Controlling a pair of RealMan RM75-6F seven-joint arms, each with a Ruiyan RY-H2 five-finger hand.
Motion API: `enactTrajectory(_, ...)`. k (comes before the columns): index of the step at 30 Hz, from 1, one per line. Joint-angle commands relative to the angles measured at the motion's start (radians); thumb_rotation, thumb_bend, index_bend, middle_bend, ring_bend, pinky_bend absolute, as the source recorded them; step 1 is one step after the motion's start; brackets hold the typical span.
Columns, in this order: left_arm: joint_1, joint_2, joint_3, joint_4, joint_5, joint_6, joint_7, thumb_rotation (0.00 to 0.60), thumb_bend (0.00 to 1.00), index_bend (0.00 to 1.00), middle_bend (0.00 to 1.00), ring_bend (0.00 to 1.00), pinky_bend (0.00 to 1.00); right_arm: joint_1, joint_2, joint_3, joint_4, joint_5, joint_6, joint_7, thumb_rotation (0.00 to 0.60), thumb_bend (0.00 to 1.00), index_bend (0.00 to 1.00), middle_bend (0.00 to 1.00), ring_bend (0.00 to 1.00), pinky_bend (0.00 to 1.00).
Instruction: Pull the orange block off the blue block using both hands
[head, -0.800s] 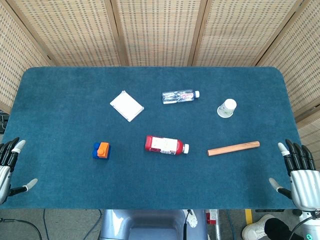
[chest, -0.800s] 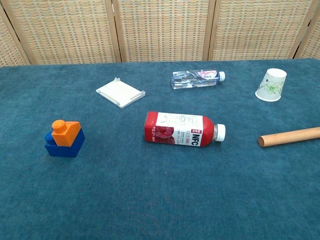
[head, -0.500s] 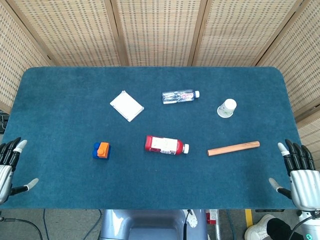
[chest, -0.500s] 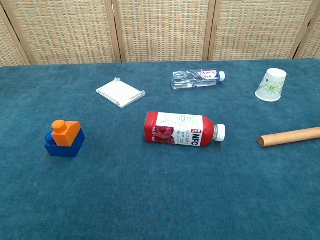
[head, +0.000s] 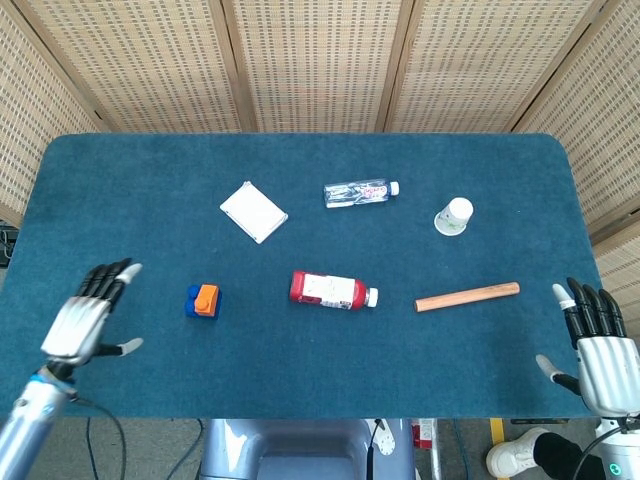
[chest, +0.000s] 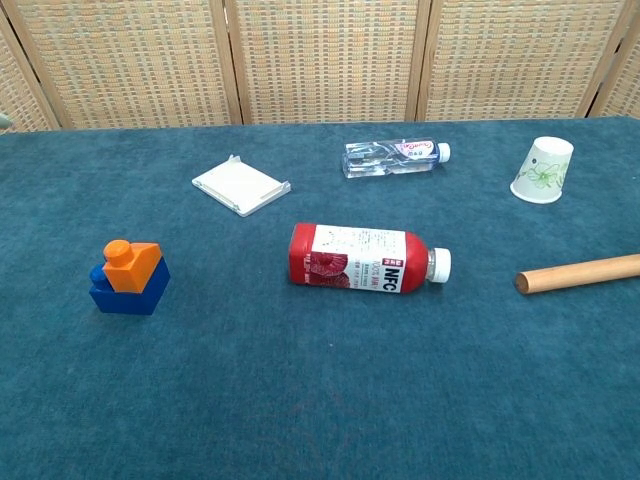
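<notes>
Fingers of the left hand (head: 85, 318) are spread and hold nothing; since a moment ago this hand has swung in from the table's left edge and now hovers over the cloth, left of the blocks. The right hand (head: 600, 352) has barely shifted, fingers likewise apart and empty, at the near right corner of the table (head: 150, 180). The orange block (chest: 130, 265) sits on the blue block (chest: 128, 288), unmoved, its round stud at the near end, long axis roughly front to back in the chest view. Farther right lie a red bottle (chest: 365, 257) and a wooden stick (chest: 578, 273).
</notes>
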Motion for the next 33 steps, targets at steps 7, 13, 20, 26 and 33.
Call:
enactTrajectory(7,-0.165,-0.186,-0.062,0.085,-0.184,-0.179,0.183,0.6,0.11,0.11,0.09,0.0,0.0,0.005,0.001,0.006,0.009,0.028,-0.019,0.015,0.6,0.0,0.0,0.0,0.0,0.0)
enactTrajectory(13,-0.2,-0.238,-0.072,0.123,-0.252,-0.189,0.239,0.6,0.12,0.17,0.13,0.0,0.0,0.007,-0.001,0.007,0.013,0.038,-0.027,0.017,0.6,0.0,0.0,0.0,0.0,0.0)
enactTrajectory(20,-0.235,-0.265,-0.079,0.178,-0.325,-0.23,0.225,0.6,0.14,0.2,0.14,0.0,0.0,0.012,-0.004,0.007,0.016,0.046,-0.037,0.016,0.6,0.0,0.0,0.0,0.0,0.0)
enactTrajectory(26,-0.257,-0.28,-0.076,0.206,-0.335,-0.251,0.196,0.6,0.15,0.21,0.17,0.0,0.0,0.015,-0.007,0.008,0.02,0.053,-0.045,0.014,0.6,0.0,0.0,0.0,0.0,0.0)
enactTrajectory(33,-0.281,-0.284,-0.075,0.208,-0.354,-0.258,0.201,0.6,0.16,0.25,0.26,0.0,0.0,0.018,-0.01,0.008,0.021,0.06,-0.051,0.013,0.6,0.0,0.0,0.0,0.0,0.0)
